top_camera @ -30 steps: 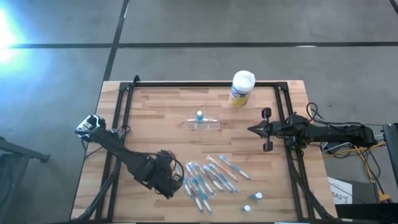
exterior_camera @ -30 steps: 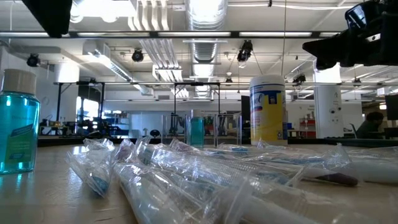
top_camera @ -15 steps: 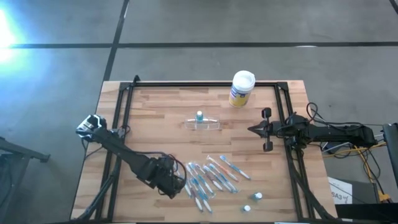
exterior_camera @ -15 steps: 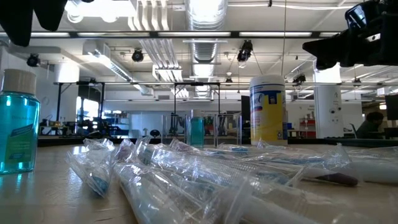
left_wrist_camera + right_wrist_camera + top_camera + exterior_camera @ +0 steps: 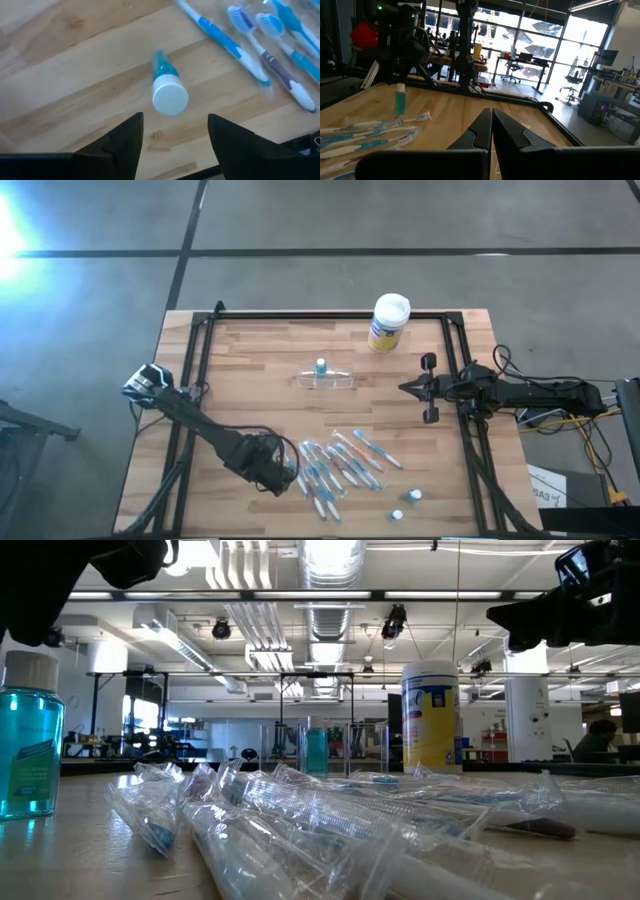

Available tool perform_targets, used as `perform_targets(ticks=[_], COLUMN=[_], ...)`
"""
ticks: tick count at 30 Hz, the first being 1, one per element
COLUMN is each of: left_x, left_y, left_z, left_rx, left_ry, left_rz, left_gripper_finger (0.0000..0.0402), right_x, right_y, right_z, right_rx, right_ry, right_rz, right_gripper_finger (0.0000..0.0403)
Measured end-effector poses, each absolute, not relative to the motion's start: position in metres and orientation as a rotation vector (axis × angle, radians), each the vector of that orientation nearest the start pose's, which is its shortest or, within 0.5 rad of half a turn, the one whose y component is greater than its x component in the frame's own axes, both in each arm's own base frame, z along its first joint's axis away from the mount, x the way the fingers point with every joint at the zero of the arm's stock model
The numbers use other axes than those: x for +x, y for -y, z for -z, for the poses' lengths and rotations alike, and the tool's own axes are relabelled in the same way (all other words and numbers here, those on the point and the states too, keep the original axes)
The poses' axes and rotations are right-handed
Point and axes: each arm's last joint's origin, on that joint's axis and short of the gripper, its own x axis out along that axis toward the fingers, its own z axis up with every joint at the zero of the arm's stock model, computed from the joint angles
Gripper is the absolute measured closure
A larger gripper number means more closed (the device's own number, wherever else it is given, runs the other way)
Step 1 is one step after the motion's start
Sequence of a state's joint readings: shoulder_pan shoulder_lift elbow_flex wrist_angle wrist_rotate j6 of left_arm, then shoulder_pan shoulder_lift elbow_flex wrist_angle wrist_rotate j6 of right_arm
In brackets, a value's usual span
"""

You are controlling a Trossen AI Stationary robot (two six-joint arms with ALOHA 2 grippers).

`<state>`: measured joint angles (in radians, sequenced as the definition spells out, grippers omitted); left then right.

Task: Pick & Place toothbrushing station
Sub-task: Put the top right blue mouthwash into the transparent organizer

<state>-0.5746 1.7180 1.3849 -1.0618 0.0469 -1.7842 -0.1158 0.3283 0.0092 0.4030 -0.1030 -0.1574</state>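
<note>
Left gripper (image 5: pixel 283 473): over the near-left part of the tabletop (image 5: pixel 260 360), just left of the toothbrushes (image 5: pixel 335 465). Jaws part open. In the left wrist view, the left gripper (image 5: pixel 175 120) has a small blue bottle (image 5: pixel 169 90) with a white cap standing upright on the wood in the gap between the jaws. Neither jaw touches it. In the low view the bottle (image 5: pixel 30 740) stands at the far left, with the dark arm above it.

Right gripper (image 5: pixel 403 388): at the right edge of the tabletop, pointing inward, clear of the surface. Jaws pressed together and holding nothing; the right wrist view shows the right gripper (image 5: pixel 490 111) with no gap.

Cup (image 5: pixel 327 379): see-through, on the middle of the tabletop, well apart from both grippers. Cannot tell from above whether it stands or lies. A second bottle (image 5: pixel 321 366), blue with a white cap, is just beside it on the far side.

Toothbrushes: a loose pile in clear wrappers, blue-white mostly, on the near half of the tabletop between the two arms. None are in the cup.

Two small bottles with white caps stand near the front edge, right of the pile.

Canister (image 5: pixel 390 322): yellow with a white lid, upright at the far edge.
</note>
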Motion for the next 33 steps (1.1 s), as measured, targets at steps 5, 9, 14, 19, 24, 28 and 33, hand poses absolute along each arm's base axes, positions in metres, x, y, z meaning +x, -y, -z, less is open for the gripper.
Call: perform_targets(ticks=[5, 9, 14, 19, 24, 28, 33], left_x=[0.276, 0.278, 0.278, 0.278, 0.278, 0.278, 0.277], left_y=[0.175, 0.170, 0.166, 0.167, 0.167, 0.167, 0.167], left_z=[-0.246, -0.245, -0.236, -0.229, -0.228, -0.228, -0.227], left_rx=[-1.066, -1.053, -1.043, -1.058, -1.059, -1.061, -1.058], left_ry=[-1.317, -1.309, -1.321, -1.334, -1.337, -1.337, -1.340], left_rz=[-0.782, -0.784, -0.782, -0.765, -0.765, -0.767, -0.772], left_gripper_finger=[0.0177, 0.0177, 0.0178, 0.0179, 0.0179, 0.0179, 0.0185], right_x=[0.117, 0.117, 0.117, 0.117, 0.117, 0.117, 0.117], right_y=[0.011, 0.011, 0.011, 0.011, 0.011, 0.011, 0.011], right_z=[-0.177, -0.177, -0.177, -0.177, -0.177, -0.177, -0.177], right_rx=[-0.166, -0.166, -0.166, -0.166, -0.166, -0.166, -0.167], right_ry=[0.082, 0.082, 0.082, 0.082, 0.082, 0.082, 0.083], right_rz=[0.019, 0.019, 0.019, 0.019, 0.020, 0.020, 0.020], right_gripper_finger=[0.0394, 0.0394, 0.0394, 0.0394, 0.0394, 0.0394, 0.0394])
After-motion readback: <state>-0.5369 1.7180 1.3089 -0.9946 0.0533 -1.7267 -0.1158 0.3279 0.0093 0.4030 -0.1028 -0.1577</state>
